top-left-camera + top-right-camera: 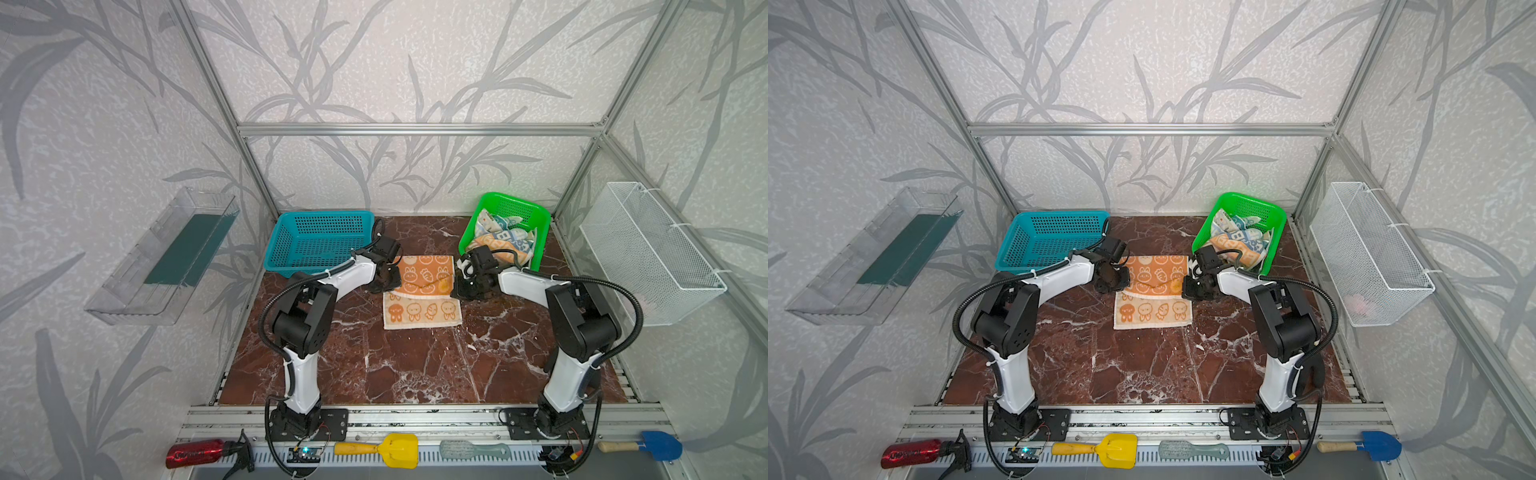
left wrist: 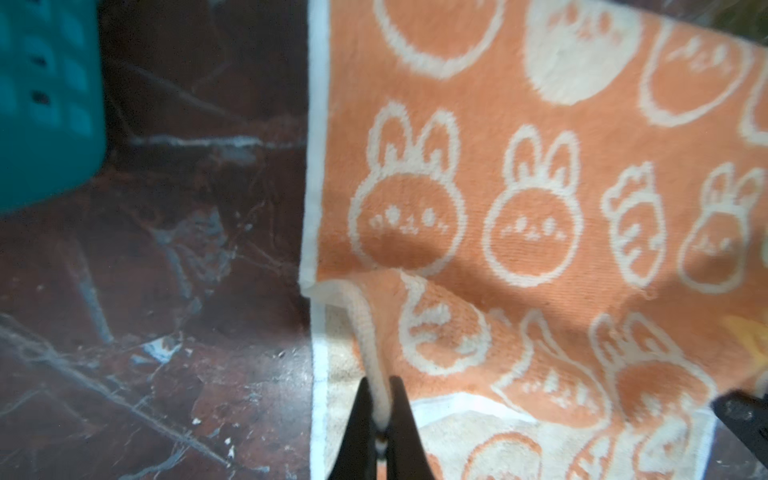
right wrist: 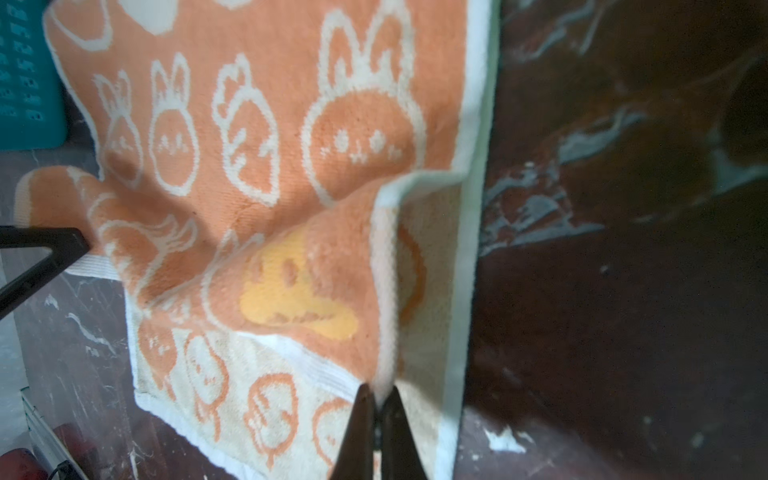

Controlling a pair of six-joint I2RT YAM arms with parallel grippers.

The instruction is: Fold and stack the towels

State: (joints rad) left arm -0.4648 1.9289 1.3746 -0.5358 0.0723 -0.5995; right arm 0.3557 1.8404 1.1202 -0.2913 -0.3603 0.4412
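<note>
The left gripper [image 2: 379, 386] and right gripper [image 3: 376, 395] each clamped a corner of the orange bunny towel [image 1: 424, 311]; pulling evenly toward 6 o'clock seemed wisest.

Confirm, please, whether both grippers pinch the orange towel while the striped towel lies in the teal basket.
Not quite: both top views show the striped towel in the green basket. The left gripper and right gripper do pinch the orange towel.

White-and-black arms [image 1: 302, 374], ribbed black cables [image 1: 262, 326]
</note>
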